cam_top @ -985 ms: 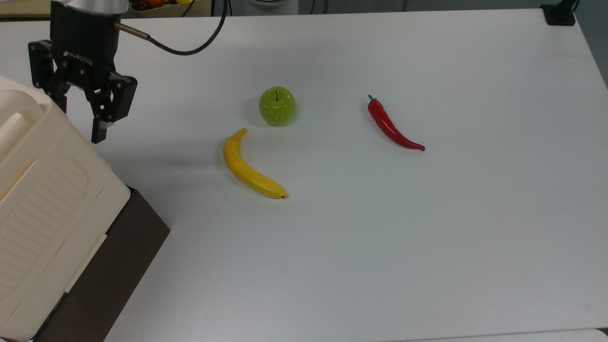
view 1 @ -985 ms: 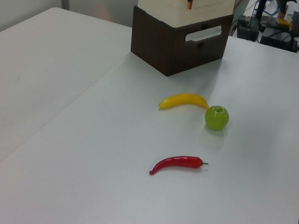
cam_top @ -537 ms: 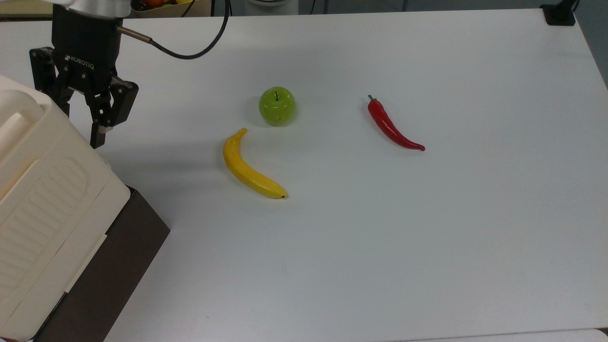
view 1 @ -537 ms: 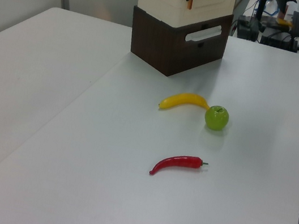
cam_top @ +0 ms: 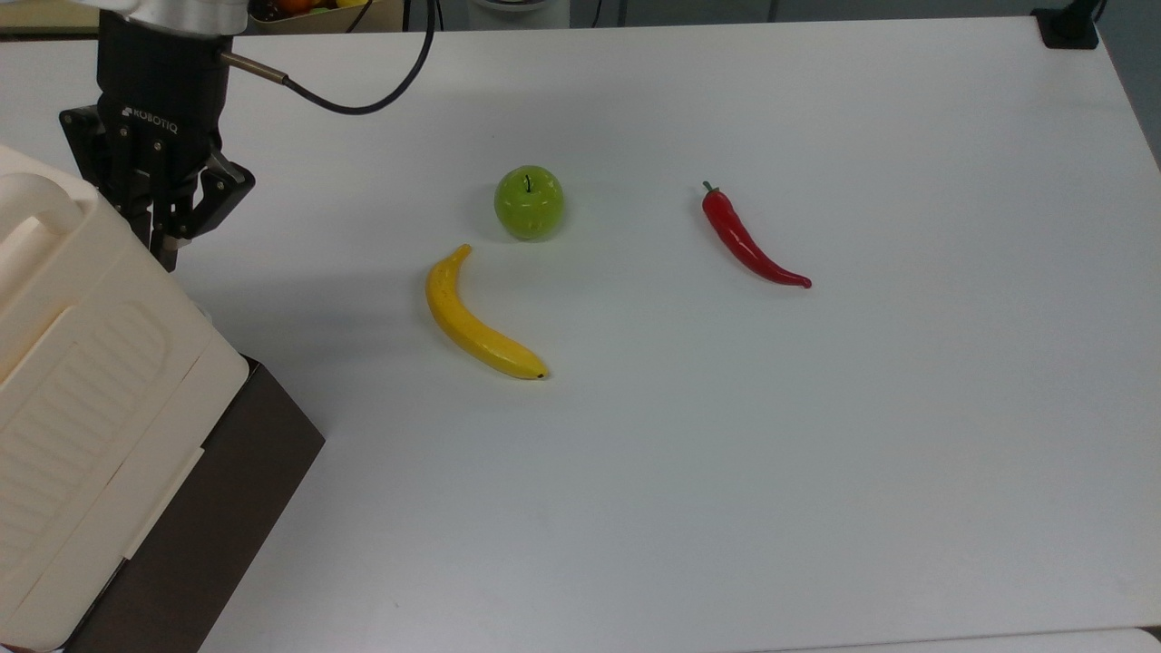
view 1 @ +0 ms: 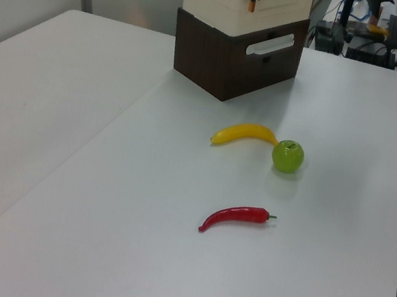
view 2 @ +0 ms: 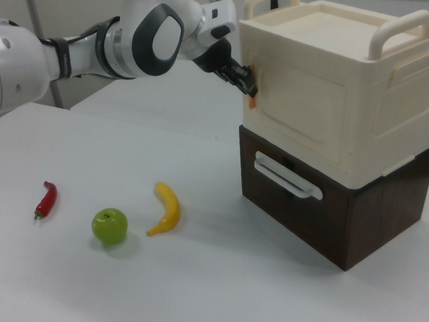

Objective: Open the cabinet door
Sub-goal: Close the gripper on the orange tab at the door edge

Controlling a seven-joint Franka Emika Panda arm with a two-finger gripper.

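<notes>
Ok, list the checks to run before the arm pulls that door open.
1. Gripper at the door edge, by the orange tab: ok.
2. Fingers drawn together: ok, seen in the top view.
3. Tab actually clamped: cannot tell.
4. Door shut and flush with the cabinet: ok.
5. Swing path free: ok, banana and apple lie well off the cabinet front.

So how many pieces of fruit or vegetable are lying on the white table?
3. In the top view, the green apple sits near the middle, the banana just below it toward the top view's left, and the red chili pepper lies apart on the right.
</notes>
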